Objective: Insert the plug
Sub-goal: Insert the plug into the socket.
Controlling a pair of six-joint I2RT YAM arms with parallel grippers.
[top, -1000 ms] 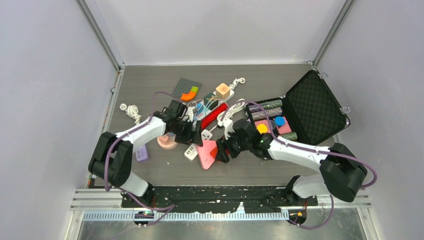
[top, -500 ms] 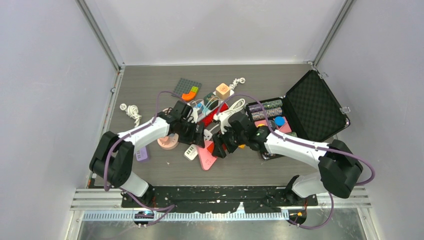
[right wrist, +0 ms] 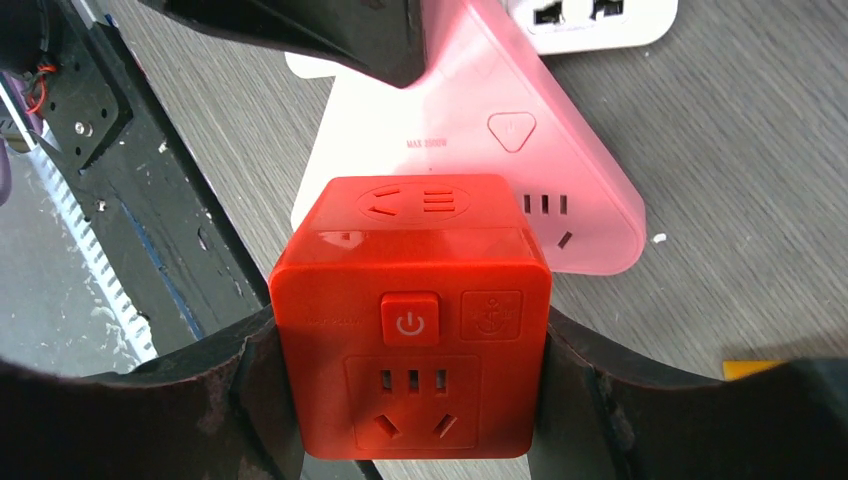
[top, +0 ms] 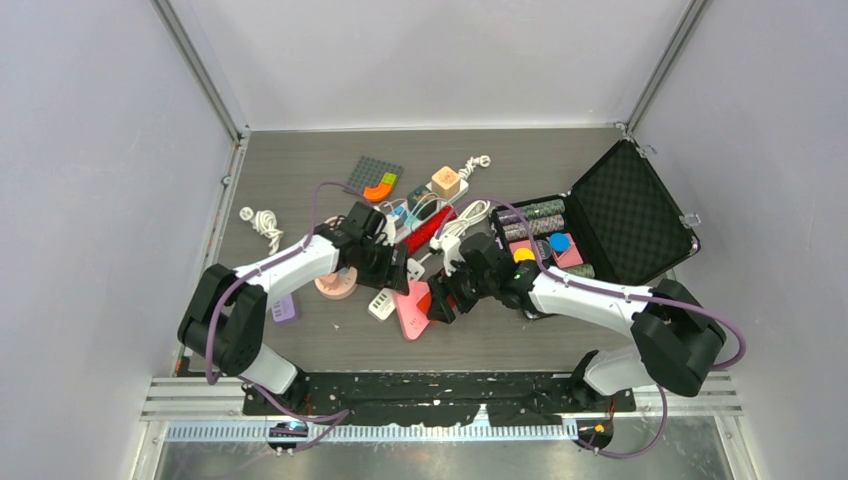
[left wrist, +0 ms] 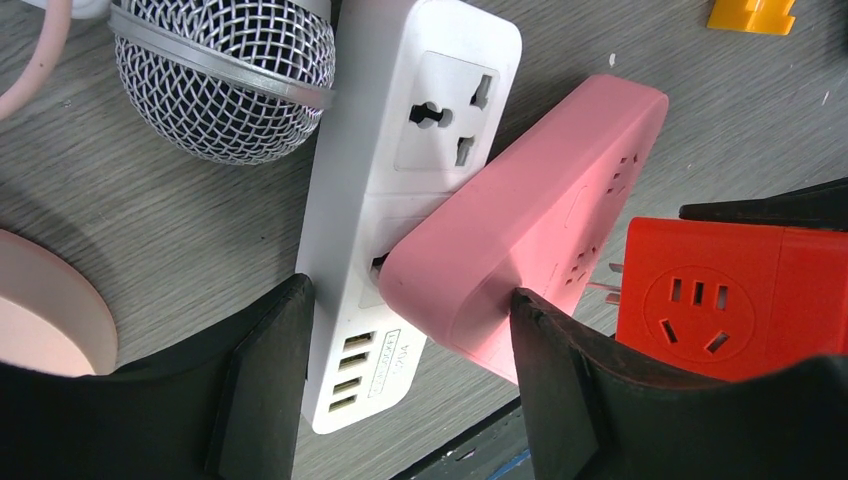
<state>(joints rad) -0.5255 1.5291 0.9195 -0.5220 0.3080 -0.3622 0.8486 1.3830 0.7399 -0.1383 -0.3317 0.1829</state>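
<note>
Pinching red cube plug (right wrist: 410, 330) on both side faces with right fingers (right wrist: 235, 410). Held just beside pink power strip (left wrist: 520, 230), prongs aimed at its sockets, not in yet. Straddling USB end of white power strip (left wrist: 390, 200) and pink strip's corner with left fingers (left wrist: 262, 385), close against both; cannot tell if actually clamped. White strip flat on tabletop (left wrist: 150, 230), pink tilted up and overlapping white.
</note>
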